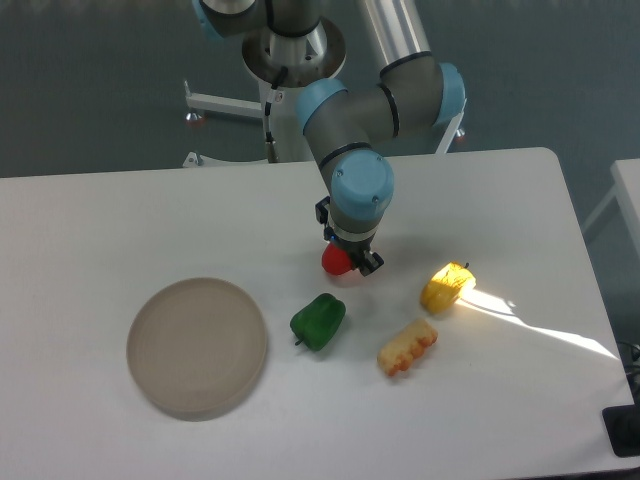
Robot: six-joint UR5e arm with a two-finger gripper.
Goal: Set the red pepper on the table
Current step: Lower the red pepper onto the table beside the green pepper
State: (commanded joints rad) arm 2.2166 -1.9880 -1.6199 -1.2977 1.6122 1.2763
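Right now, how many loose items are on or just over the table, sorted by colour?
Red: 1, red pepper, at the gripper
Green: 1, green pepper
Yellow-orange: 2, ridged pieces
Beige: 1, plate
Total: 5

**Red pepper at mid-surface**

A small glossy red pepper [336, 259] is seen near the middle of the white surface [120, 210], largely hidden from above; only its left side is shown. Whether it is resting on the surface or raised just above it cannot be told.
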